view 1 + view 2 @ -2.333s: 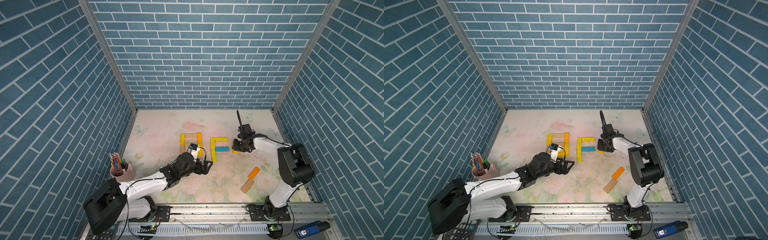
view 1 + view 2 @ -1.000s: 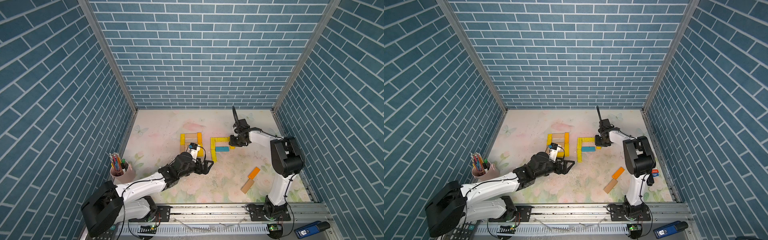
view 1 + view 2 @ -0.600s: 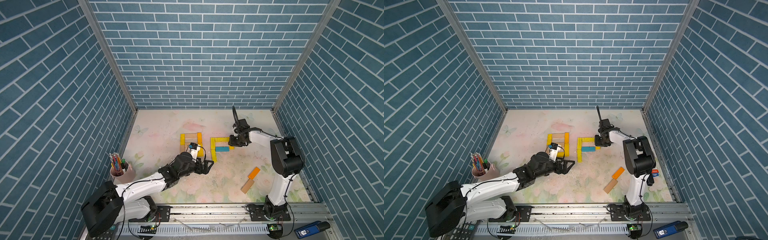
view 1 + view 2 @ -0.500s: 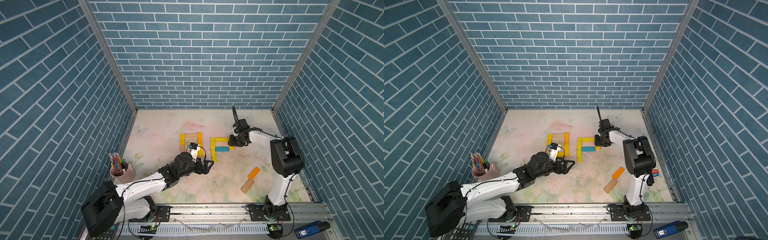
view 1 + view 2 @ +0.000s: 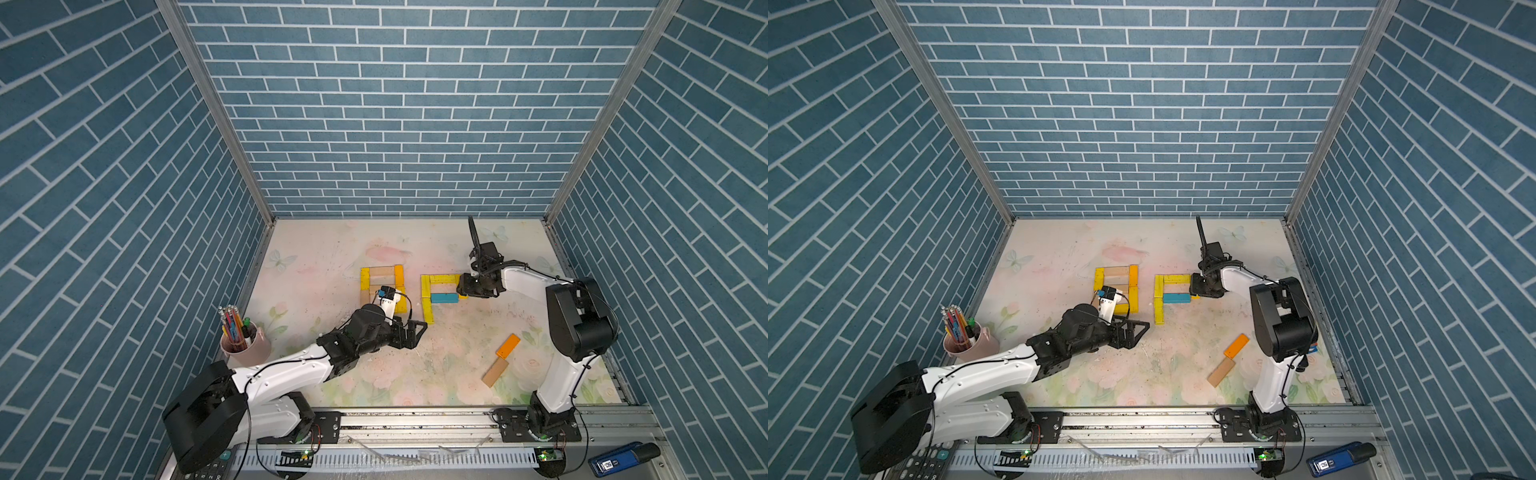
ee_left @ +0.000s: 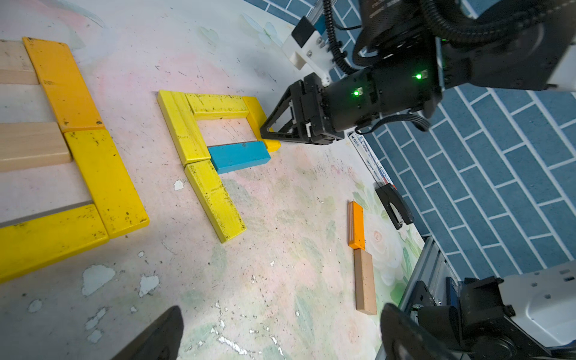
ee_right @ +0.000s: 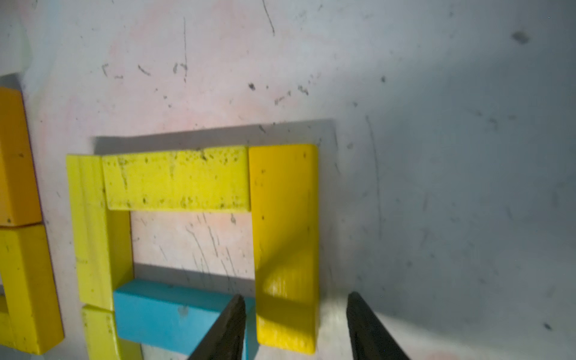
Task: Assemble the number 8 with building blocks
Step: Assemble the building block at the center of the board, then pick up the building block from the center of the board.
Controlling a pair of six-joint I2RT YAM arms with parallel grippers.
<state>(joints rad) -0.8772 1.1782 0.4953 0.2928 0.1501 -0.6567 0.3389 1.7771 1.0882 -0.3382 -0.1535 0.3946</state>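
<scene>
Two groups of building blocks lie flat mid-table. The left group (image 5: 365,278) is a closed figure of yellow, orange and tan blocks. The right group has two yellow blocks (image 6: 184,131) in a column, a yellow top bar (image 7: 176,180), a teal block (image 7: 174,311) as middle bar, and a yellow block (image 7: 283,233) down the right side. My right gripper (image 7: 296,314) is open and straddles that block's near end, with a clear gap on one side. My left gripper (image 6: 280,336) is wide open over bare table, nothing between its fingers. An orange block (image 5: 508,346) and a tan block (image 5: 494,372) lie loose at front right.
A pink cup of pens (image 5: 245,349) stands at the front left by the wall. A black stapler (image 6: 394,205) and a card lie along the right wall. Brick-pattern walls close in three sides, and a metal rail (image 5: 415,419) runs along the front.
The right gripper brought the yellow block to the right side of the right group, and in the last second its jaws have parted from it. The left arm has stayed still.
</scene>
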